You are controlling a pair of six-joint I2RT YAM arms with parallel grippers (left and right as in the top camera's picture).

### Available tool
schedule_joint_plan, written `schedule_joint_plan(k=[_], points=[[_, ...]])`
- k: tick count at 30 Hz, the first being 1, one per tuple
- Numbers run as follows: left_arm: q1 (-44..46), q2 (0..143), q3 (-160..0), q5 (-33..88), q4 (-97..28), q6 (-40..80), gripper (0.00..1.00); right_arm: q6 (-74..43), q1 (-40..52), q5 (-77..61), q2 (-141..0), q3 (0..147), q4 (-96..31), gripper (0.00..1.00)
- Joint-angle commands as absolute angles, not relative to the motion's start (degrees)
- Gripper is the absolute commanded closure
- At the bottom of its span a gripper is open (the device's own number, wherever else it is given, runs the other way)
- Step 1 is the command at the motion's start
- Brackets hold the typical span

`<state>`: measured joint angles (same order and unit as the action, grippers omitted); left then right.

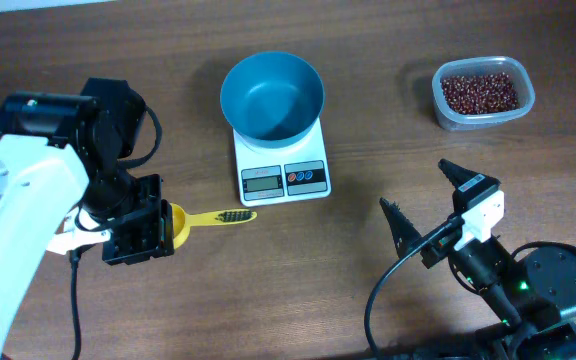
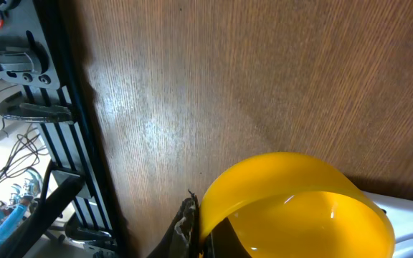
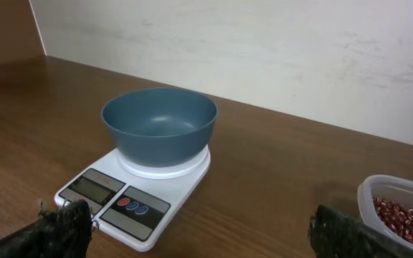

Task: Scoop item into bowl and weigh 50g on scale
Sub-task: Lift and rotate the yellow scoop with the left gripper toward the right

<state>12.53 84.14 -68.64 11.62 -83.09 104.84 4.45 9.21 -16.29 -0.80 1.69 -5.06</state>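
Note:
The teal-blue bowl (image 1: 271, 95) stands empty on the white scale (image 1: 283, 181); both also show in the right wrist view, bowl (image 3: 160, 132) on scale (image 3: 113, 199). The red-brown beans (image 1: 478, 92) lie in a clear tub at the far right and show at the edge of the right wrist view (image 3: 407, 217). My left gripper (image 1: 151, 229) is shut on the cup end of a yellow scoop (image 1: 203, 218), above the table. The scoop's cup (image 2: 292, 208) shows at the lower right of the left wrist view, one finger against its rim. My right gripper (image 1: 415, 185) is open and empty, right of the scale.
The clear tub (image 1: 450, 115) sits at the back right, apart from the scale. The scoop's handle points right toward the scale's front. A black frame and cables (image 2: 41, 107) lie beyond the table's front edge.

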Motion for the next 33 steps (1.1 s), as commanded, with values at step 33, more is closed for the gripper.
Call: schedule_joint_plan(k=[33], points=[[12.75, 84.31, -76.77, 6.5, -82.76, 101.84, 1.0, 4.25, 9.74, -15.81, -0.36, 1.17, -5.02, 0.01]])
